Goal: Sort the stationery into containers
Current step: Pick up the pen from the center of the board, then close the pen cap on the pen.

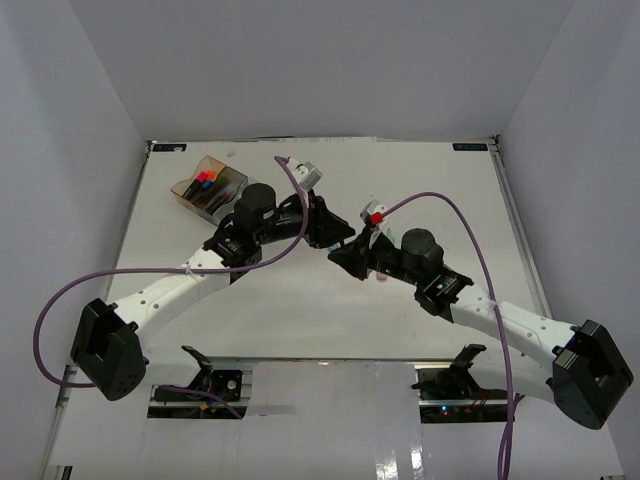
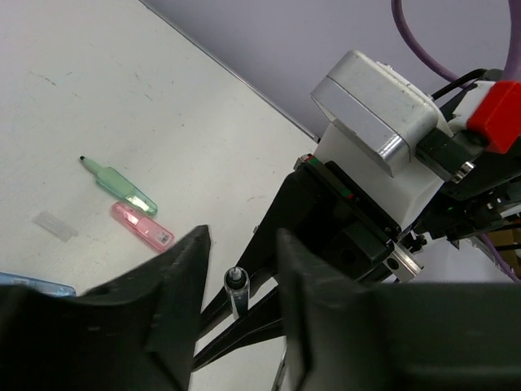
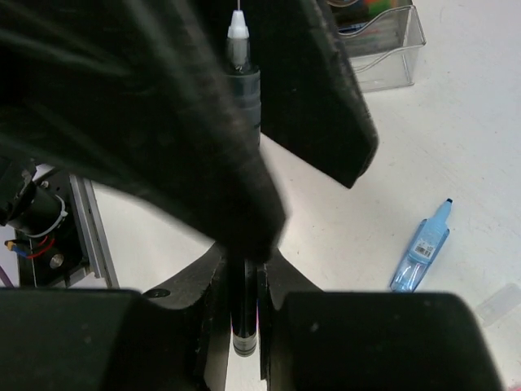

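Note:
A thin black pen (image 3: 242, 77) with a clear tip stands between both grippers above the table's middle. My right gripper (image 3: 244, 273) is shut on its lower end. My left gripper (image 2: 240, 265) is open around the pen's tip (image 2: 236, 292), with a gap on each side. In the top view the two grippers meet, left (image 1: 333, 232) and right (image 1: 347, 256). The containers (image 1: 208, 188) sit at the back left with coloured markers inside. A mint marker (image 2: 122, 186), a pink one (image 2: 143, 226) and a blue one (image 3: 420, 248) lie loose on the table.
A strip of clear tape (image 2: 55, 226) lies beside the pink marker. The clear end of the containers (image 3: 383, 50) shows behind the pen in the right wrist view. White walls close in the table on three sides. Purple cables loop over both arms.

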